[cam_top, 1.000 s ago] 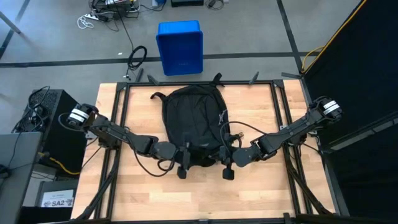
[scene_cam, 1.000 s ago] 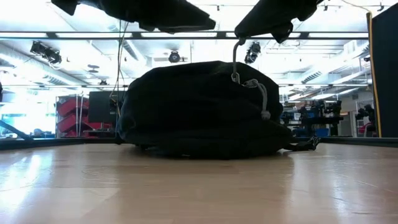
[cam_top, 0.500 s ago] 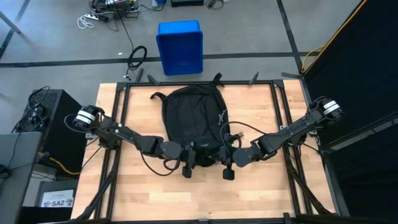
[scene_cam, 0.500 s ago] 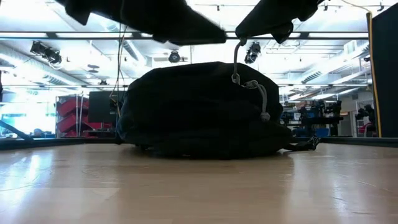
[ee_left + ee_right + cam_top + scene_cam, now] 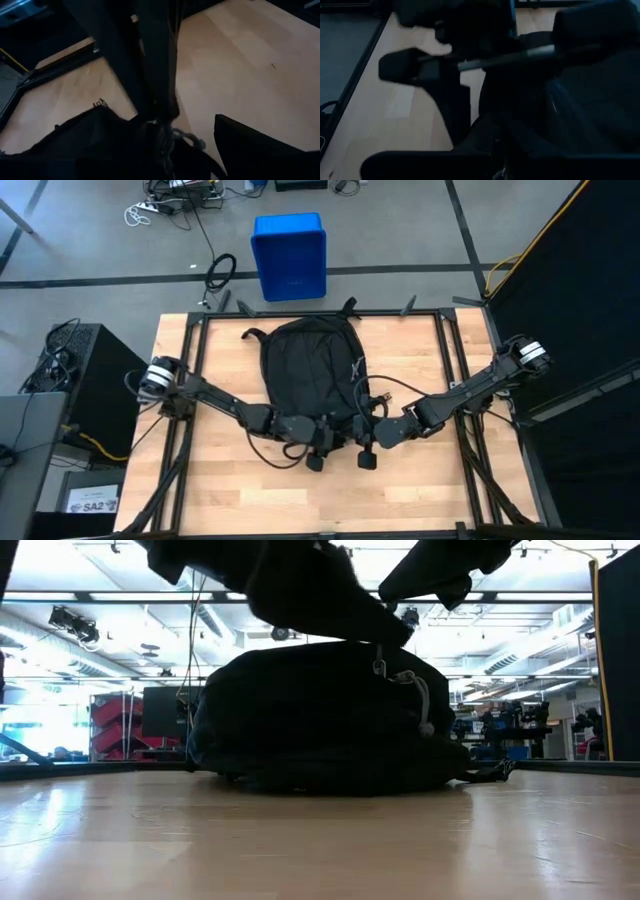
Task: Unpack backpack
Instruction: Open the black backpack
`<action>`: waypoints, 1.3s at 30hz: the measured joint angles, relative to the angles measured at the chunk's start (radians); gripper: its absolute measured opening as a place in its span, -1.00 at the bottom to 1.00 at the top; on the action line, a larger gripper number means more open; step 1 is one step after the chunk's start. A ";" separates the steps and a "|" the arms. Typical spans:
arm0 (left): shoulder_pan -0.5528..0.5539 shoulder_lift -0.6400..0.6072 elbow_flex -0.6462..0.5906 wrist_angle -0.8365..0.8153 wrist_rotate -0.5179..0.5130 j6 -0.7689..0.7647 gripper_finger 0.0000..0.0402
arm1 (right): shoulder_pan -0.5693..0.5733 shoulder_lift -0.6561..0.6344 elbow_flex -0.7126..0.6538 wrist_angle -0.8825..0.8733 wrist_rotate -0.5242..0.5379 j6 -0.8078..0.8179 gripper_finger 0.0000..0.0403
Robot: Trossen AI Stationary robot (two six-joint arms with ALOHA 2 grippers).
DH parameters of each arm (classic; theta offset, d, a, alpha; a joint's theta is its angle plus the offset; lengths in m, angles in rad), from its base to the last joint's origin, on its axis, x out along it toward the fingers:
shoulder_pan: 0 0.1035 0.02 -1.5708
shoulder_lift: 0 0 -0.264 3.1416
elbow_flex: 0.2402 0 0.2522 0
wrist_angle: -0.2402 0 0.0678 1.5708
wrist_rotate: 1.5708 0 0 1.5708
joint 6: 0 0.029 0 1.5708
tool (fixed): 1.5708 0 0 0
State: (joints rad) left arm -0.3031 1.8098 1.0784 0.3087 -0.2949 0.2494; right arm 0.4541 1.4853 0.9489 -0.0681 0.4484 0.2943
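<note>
The black backpack (image 5: 308, 375) lies flat on the wooden table, its rounded bulk filling the middle of the low view (image 5: 320, 720). My right gripper (image 5: 359, 431) hangs shut over the bag's near right end, on a thin grey zipper pull. My left gripper (image 5: 335, 436) has reached in from the left just beside it, above the bag's near end, open and with nothing between its fingers. One of its fingers (image 5: 250, 147) shows over bare wood. A grey cord (image 5: 425, 700) dangles down the bag's side. My right gripper is shut on the upper end of a thin grey zipper pull (image 5: 378, 662), which stands straight up from the top of the backpack. The fingers slant down from the table's right. In the low view my left hand covers the place of contact itself.
A blue plastic bin (image 5: 289, 255) stands on the floor beyond the far edge. Black frame rails (image 5: 195, 360) run along the table's left, right and far sides. Bare wood (image 5: 330, 500) lies between the bag and the near edge.
My left gripper has moved toward the table's right and a little down, across the backpack's near end, until it is close beside my right gripper. It has stayed open. The backpack and the zipper pull have not moved.
</note>
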 joint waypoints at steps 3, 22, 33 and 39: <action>0.002 -0.002 0.007 0.002 -0.021 0.003 -0.06 | 0.002 0.000 0.000 -0.003 0.000 0.000 -1.00; -0.001 -0.018 0.006 -0.060 -0.096 0.086 -0.99 | 0.010 0.000 0.000 -0.009 0.001 -0.042 -0.97; -0.001 -0.018 0.006 -0.050 -0.124 0.086 -1.00 | 0.083 -0.012 0.001 -0.079 0.077 -0.077 -0.39; -0.001 -0.018 0.015 -0.027 -0.130 0.087 -1.00 | 0.066 0.077 0.001 -0.127 0.133 -0.053 0.01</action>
State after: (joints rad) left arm -0.3043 1.7916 1.0936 0.2816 -0.4248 0.3363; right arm 0.5201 1.5625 0.9497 -0.1946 0.5816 0.2412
